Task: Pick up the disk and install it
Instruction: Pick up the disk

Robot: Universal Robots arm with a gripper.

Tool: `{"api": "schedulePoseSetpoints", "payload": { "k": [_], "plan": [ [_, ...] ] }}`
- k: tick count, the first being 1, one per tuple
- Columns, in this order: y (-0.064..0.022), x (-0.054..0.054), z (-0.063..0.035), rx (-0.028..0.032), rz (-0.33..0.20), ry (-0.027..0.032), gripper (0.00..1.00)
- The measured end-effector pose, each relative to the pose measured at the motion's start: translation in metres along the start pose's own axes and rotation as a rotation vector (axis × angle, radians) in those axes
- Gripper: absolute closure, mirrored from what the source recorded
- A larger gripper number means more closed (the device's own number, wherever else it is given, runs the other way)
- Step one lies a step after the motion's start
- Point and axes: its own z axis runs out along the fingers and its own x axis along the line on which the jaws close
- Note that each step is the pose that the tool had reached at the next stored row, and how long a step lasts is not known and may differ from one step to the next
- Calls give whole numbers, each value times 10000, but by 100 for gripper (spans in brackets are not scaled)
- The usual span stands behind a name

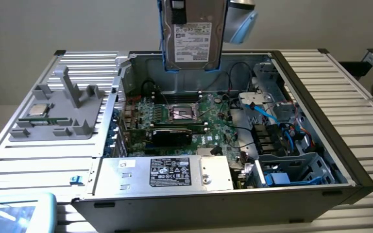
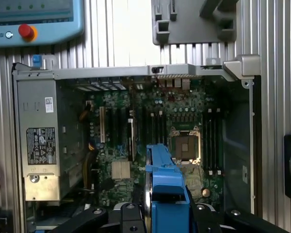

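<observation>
The disk [image 1: 193, 36] is a grey metal drive with a white label and a blue carrier frame. It hangs upright in the air above the back of the open computer case [image 1: 342, 160], over the motherboard [image 1: 186, 116]. In the wrist view the disk's blue frame [image 2: 167, 189] runs edge-on between the black fingers [image 2: 128, 216] of my gripper [image 2: 167, 216], which is shut on it. The disk touches nothing in the case. The top of the disk and the gripper's grip on it are cut off in the exterior view.
Inside the case, a silver power supply box [image 1: 167, 172] sits at the front and a blue-trimmed drive cage [image 1: 296, 172] at the exterior view's right. A grey fixture [image 1: 57, 116] holding a small square chip [image 1: 39, 109] lies outside at the left. A teach pendant [image 1: 15, 211] lies at the front left.
</observation>
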Motion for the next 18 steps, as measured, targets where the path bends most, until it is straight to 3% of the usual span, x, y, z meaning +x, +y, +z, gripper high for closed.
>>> {"api": "schedulePoseSetpoints", "payload": {
  "k": [12,18],
  "plan": [
    [-415,190,-24,-2,0,46,63],
    [-572,313,-42,-2,-2,69,63]
  ]
}}
